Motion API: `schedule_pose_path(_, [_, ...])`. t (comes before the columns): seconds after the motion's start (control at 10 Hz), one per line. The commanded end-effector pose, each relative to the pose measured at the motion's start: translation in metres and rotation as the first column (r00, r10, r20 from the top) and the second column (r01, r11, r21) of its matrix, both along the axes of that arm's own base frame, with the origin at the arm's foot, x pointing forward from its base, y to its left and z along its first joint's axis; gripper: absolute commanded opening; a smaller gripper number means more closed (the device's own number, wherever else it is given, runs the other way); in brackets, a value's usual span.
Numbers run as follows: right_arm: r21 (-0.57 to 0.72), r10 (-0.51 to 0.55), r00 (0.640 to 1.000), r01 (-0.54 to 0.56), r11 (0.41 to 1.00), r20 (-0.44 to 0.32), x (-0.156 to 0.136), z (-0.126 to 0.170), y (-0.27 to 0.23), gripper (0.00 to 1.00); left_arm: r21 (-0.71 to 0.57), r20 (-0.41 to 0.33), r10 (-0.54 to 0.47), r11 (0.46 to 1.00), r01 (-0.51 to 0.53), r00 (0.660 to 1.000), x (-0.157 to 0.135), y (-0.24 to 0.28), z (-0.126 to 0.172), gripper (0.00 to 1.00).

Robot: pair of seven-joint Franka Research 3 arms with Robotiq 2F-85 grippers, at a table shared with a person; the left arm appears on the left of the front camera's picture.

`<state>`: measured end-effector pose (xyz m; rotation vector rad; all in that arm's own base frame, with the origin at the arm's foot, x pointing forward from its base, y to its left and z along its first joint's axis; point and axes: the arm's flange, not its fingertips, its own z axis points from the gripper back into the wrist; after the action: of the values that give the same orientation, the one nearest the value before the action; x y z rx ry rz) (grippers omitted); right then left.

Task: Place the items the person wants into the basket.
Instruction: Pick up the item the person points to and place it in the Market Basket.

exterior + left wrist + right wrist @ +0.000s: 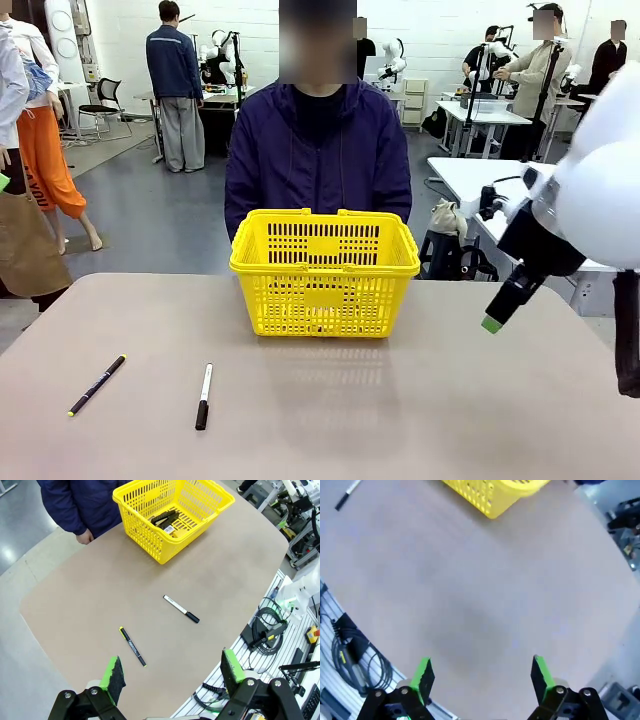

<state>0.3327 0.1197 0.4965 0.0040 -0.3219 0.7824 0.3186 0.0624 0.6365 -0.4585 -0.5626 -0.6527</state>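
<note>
Both end effectors, left and right, hovered wide open and empty above the worktop. Beyond lay an unwanted pen and marker; either might be grabbed mistakenly. Farthest, the basket already held dark tools.

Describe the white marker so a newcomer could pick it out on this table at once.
Start at the yellow basket at the table's far side in front of the person. On the bare tabletop nearer the robot lie two slim writing tools. The white marker is the one closer to the basket, white-bodied with a black cap, unlike the black pen with its yellow tip.
</note>
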Motion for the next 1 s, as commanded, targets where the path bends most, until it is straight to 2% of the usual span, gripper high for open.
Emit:
schedule_pose_path(0.0, [0.094, -0.004, 1.0, 0.003, 0.996, 0.009, 0.005, -0.01, -0.004, 1.0, -0.006, 0.001, -0.004, 1.0, 0.004, 1.0, -0.001, 0.001, -0.001, 1.0])
schedule_pose_path(0.1, [0.127, -0.016, 1.0, 0.015, 0.992, 0.009, 0.009, -0.014, -0.011, 1.0, -0.006, 0.001, -0.004, 1.0, 0.004, 1.0, -0.001, 0.001, -0.001, 1.0])
schedule_pose_path(0.2, [0.028, -0.014, 1.0, 0.013, 1.0, 0.007, 0.003, 0.001, -0.006, 1.0, -0.006, 0.001, -0.004, 1.0, 0.004, 1.0, -0.001, 0.001, -0.001, 1.0])
schedule_pose_path(0.9, [0.028, -0.014, 1.0, 0.013, 1.0, 0.007, 0.003, 0.001, -0.006, 1.0, -0.006, 0.001, -0.004, 1.0, 0.004, 1.0, -0.001, 0.001, -0.001, 1.0])
